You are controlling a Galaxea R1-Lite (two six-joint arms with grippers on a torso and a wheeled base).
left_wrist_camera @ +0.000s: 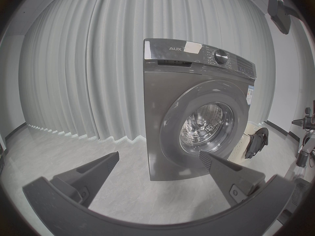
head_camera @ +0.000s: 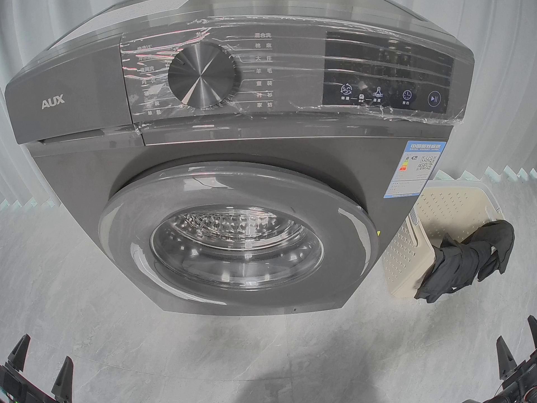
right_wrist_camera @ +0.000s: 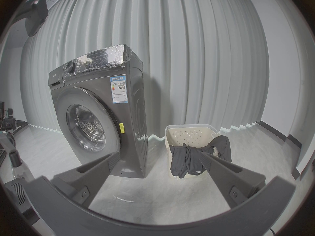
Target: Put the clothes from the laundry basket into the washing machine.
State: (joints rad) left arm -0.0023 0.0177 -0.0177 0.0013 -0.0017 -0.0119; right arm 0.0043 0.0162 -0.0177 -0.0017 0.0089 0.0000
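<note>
Clothes [head_camera: 464, 258] lie clear of both jaws. Left gripper [left_wrist_camera: 158, 154] and right gripper [right_wrist_camera: 157, 154]: dark wedge fingers spread, empty. Grey metal washing machine [head_camera: 251, 158] at 12 o'clock, round glass door [head_camera: 238, 247] closed. At its 4 o'clock, cream perforated laundry basket [head_camera: 456, 208], limp dark fabric draped over the rim.

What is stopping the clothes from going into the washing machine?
The washing machine's round door is shut. The dark clothes hang over the laundry basket's rim beside it. Only bare floor lies between them and the right gripper.
</note>
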